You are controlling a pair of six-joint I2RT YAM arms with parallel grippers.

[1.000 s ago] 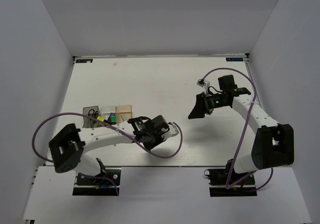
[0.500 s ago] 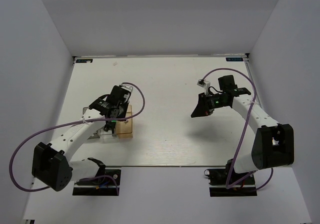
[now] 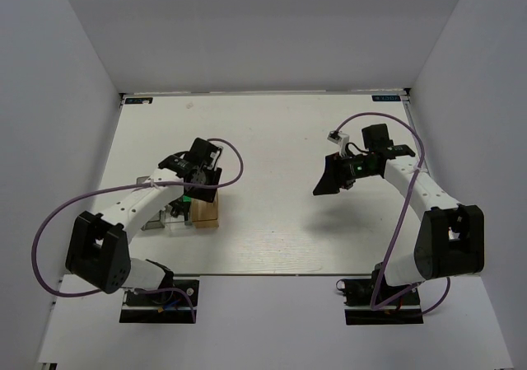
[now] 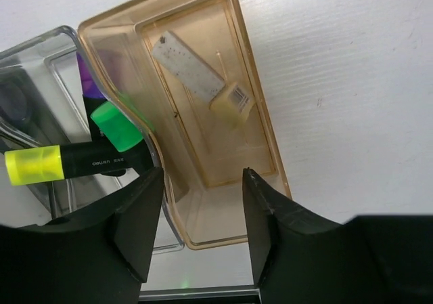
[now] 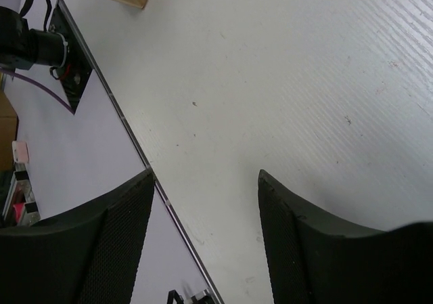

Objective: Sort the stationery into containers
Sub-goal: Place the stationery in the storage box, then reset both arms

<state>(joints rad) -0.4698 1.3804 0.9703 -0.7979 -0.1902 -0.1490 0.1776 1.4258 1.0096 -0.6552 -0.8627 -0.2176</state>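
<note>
Hovering right over the near end of the tan box (image 4: 260, 114), my left gripper (image 4: 199, 185) has its fingers apart with nothing between them. Everything below is placed off that box.

Inside it, mid-floor: the tan block (image 4: 232, 102), lying flat. Just past the block, toward the far end and touching or almost touching it: the grey bar (image 4: 187, 58), lying diagonal. Both look light and rigid. The block is tiny, so I'd pinch it across its short sides. The bar is thin and flat on the floor, so I'd take it by the long edges, since it will likely slip from a top-down grab.

Touching the tan box's left wall is the clear box (image 4: 57, 60), holding the three markers: green-capped marker (image 4: 117, 126) nearest the shared wall, yellow-capped marker (image 4: 40, 166) crossing under it, purple-capped marker (image 4: 88, 84) behind. They look light, stiff, smooth and round, so they would roll; I'd grip mid-barrel, not the cap. I can't make out the scissors.

Both boxes look thin and light, and I judge a bump would slide them.

Well apart from the tan box, off to its right, my right gripper (image 5: 206, 189) hangs over the bare table (image 5: 304, 67), fingers apart and empty.

Sorting looks nearly or fully done.
</note>
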